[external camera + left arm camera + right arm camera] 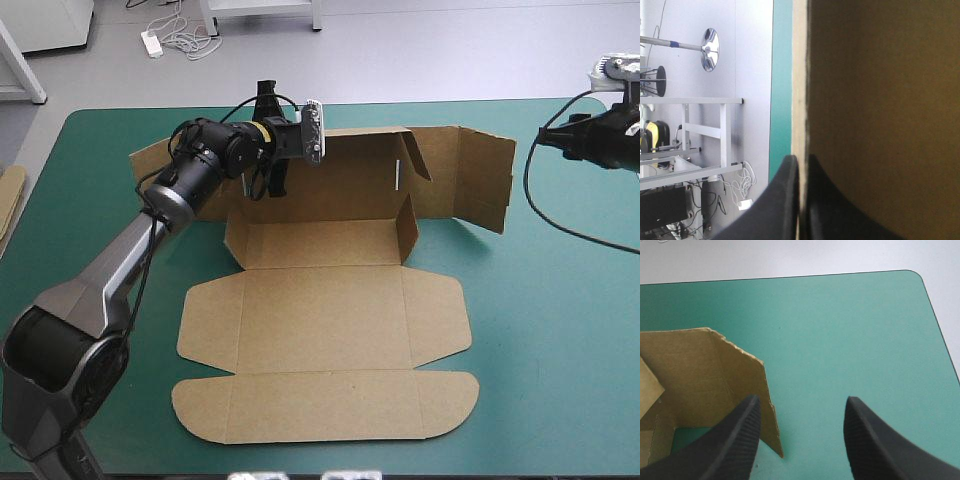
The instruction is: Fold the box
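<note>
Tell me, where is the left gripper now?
High view: the left gripper sits left of centre toward the far edge of the table, shut on the box at its raised back wall.

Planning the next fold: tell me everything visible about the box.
The box is a cut sheet of brown board on the table. Its near half lies flat: a panel with rounded side flaps and a front flap. The far wall stands upright, a short wall raised at its right, end flaps angled outward. The left gripper is shut on the far wall's top edge; the open right gripper is clear of the right end flap.
</note>
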Action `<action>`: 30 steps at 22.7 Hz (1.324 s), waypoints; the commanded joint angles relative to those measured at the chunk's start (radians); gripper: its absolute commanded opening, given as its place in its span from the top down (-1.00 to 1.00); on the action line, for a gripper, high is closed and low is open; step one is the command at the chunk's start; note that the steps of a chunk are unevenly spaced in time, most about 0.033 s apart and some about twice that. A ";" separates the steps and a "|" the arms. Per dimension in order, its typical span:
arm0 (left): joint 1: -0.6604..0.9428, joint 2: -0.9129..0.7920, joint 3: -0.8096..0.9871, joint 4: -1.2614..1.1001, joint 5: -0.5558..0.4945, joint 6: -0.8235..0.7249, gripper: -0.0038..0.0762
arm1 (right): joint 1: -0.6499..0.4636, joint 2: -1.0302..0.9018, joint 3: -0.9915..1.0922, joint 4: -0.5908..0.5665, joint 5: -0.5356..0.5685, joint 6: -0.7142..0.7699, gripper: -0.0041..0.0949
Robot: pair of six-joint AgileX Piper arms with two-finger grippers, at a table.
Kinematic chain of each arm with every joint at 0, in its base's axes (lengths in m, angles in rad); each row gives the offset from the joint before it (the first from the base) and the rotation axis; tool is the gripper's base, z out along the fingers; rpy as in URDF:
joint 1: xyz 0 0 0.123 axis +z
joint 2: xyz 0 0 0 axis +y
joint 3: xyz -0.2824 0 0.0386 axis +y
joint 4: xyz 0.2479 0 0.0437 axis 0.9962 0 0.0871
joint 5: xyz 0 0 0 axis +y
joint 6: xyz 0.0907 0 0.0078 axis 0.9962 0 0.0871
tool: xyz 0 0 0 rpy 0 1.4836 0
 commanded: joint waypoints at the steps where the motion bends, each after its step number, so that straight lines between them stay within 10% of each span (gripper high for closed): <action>1: -0.051 -0.125 0.088 0.070 -0.149 -0.101 0.93 | -0.018 0.042 -0.118 0.034 -0.001 -0.028 -0.03; 13: -0.191 -0.255 0.343 0.369 -0.205 -0.384 0.93 | -0.024 0.530 -0.694 0.337 0.237 -0.043 -0.02; 30: -0.241 -0.252 0.347 0.439 -0.074 -0.520 0.93 | 0.119 0.728 -0.817 0.212 0.362 -0.060 0.06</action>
